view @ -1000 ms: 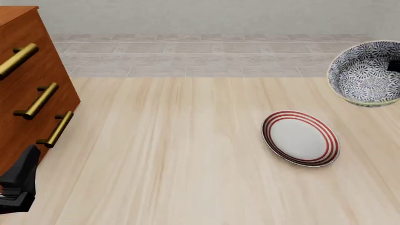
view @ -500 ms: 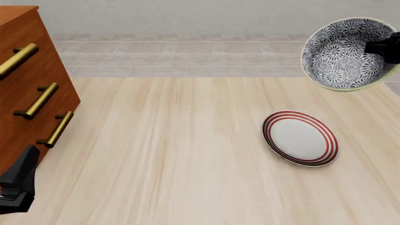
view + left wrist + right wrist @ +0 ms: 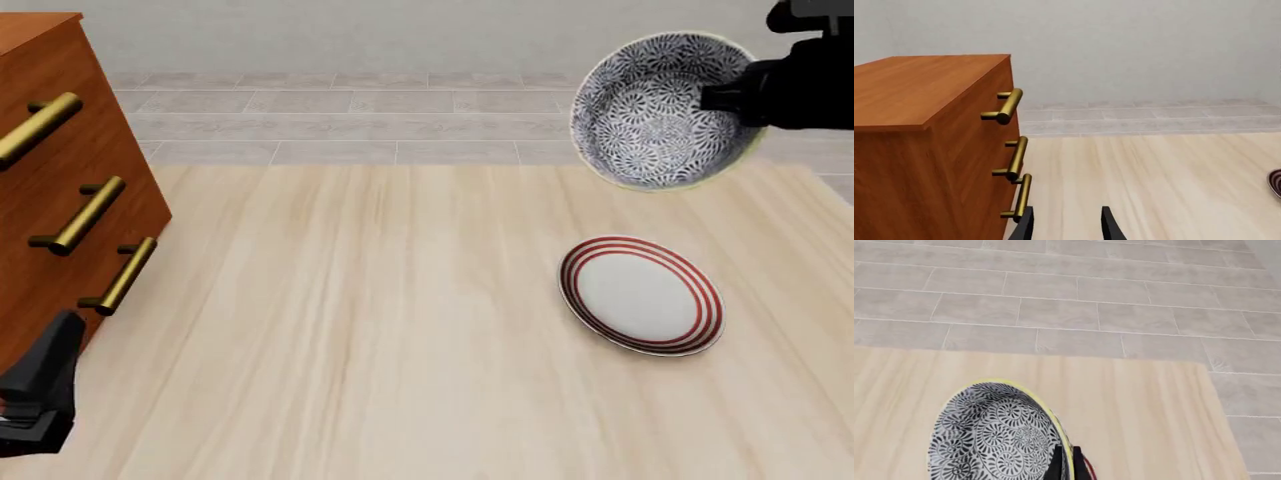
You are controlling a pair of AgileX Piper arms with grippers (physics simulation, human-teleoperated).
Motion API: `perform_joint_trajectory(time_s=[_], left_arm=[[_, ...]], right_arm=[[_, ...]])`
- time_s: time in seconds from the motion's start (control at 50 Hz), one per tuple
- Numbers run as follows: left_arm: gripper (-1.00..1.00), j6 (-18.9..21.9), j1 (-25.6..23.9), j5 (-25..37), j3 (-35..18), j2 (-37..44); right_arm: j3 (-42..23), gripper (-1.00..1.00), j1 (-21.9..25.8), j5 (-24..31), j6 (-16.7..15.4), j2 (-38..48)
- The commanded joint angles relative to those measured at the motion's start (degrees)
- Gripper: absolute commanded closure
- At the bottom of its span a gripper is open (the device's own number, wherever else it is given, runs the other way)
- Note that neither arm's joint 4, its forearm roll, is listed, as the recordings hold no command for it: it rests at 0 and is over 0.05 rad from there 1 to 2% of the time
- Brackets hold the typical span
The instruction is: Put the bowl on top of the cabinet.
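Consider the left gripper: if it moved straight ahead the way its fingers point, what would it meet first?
Probably nothing soon. In the left wrist view the left gripper, open, points along bare table beside the cabinet; its lowest handle lies close alongside. Depth is unclear.

**Three Cameras, One Tabletop**

The front view is looking forward and down from above the table [image 3: 400,350], taking in the cabinet [image 3: 67,200] at left and the plate [image 3: 642,295] at right. The left wrist view is sitting low and close beside the cabinet [image 3: 927,145], facing the far wall. The right wrist view is looking steeply down onto the table's [image 3: 1147,415] far edge and floor tiles.
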Motion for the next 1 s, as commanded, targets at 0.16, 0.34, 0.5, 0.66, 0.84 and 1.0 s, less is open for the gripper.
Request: perform_joint_trajectory(time_s=[0.16, 0.34, 0.5, 0.66, 0.84, 1.0], left_arm=[[-1.0, -0.06, -0.03, -0.18, 0.0, 0.22], [-1.0, -0.09, 0.11, -0.03, -0.02, -0.01], [-1.0, -0.17, 0.1, 0.04, -0.04, -0.16], [-1.0, -0.33, -0.08, -0.13, -0.08, -0.01], [-1.0, -0.53, -0.27, 0.09, -0.11, -0.35], [-1.0, -0.63, -0.58, 0.19, -0.11, -0.56]], right_arm=[[-2.54, 1.0, 8.46, -1.2, 0.33, 3.98], [-3.05, 1.0, 12.08, -2.03, 0.67, 5.87], [-3.89, 1.0, 14.96, -2.16, 1.14, 6.81], [-5.1, 1.0, 17.75, -1.86, 1.44, 7.37], [-6.36, 1.0, 20.5, -1.91, 1.64, 8.49], [-6.89, 1.0, 22.7, -1.91, 1.93, 8.98]])
